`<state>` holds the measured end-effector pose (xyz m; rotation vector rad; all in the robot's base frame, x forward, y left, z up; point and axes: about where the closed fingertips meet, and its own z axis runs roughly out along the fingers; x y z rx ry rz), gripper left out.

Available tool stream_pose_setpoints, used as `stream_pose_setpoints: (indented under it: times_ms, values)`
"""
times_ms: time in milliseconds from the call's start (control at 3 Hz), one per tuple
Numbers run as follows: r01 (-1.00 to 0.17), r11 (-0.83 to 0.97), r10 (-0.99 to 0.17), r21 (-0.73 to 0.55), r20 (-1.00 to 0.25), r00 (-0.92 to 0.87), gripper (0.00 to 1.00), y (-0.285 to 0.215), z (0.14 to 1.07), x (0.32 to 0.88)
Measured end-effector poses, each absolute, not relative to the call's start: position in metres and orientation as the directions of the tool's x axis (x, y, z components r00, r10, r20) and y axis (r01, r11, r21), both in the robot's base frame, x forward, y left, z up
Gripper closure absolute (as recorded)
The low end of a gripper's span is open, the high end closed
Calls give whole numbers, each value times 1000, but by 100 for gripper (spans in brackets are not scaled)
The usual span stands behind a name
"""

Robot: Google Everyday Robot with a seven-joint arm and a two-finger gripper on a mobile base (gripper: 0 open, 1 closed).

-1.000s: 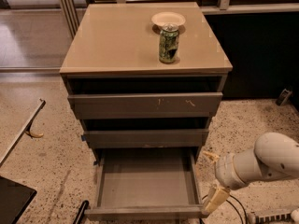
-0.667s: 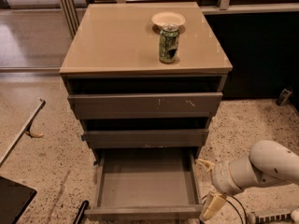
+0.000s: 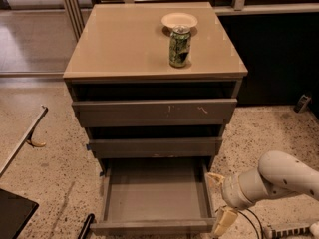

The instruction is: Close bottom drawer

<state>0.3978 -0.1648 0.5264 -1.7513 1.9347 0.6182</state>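
The bottom drawer (image 3: 155,195) is pulled far out of the grey cabinet, showing its flat grey tray interior; its narrow front panel (image 3: 152,227) lies at the bottom edge of the view. My gripper (image 3: 218,199) sits just right of the drawer's front right corner, at the end of the white arm (image 3: 279,178) coming in from the right. One pale finger (image 3: 215,178) points toward the drawer's right side wall and the other (image 3: 224,220) hangs beside the front panel's right end. The fingers are spread apart, holding nothing.
Above are the mid-width drawer front (image 3: 155,147) and the widest, scratched drawer front (image 3: 154,112). A green can (image 3: 179,47) and a white bowl (image 3: 179,21) stand on the beige cabinet top (image 3: 124,44). Speckled floor surrounds; a dark object (image 3: 15,213) lies bottom left.
My gripper and arm have moved left, closer to the bottom drawer's front right corner. The drawer stays open.
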Motion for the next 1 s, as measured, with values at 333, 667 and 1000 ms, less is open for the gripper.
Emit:
stream_pose_setpoints:
  times_ms: [333, 667, 1000]
  values:
    - [-990, 97, -795, 99, -591, -137, 0, -177, 477, 390]
    - [-967, 163, -781, 195, -574, -247, 0, -200, 408, 377]
    - [-938, 229, -759, 259, -556, -339, 7, -220, 353, 367]
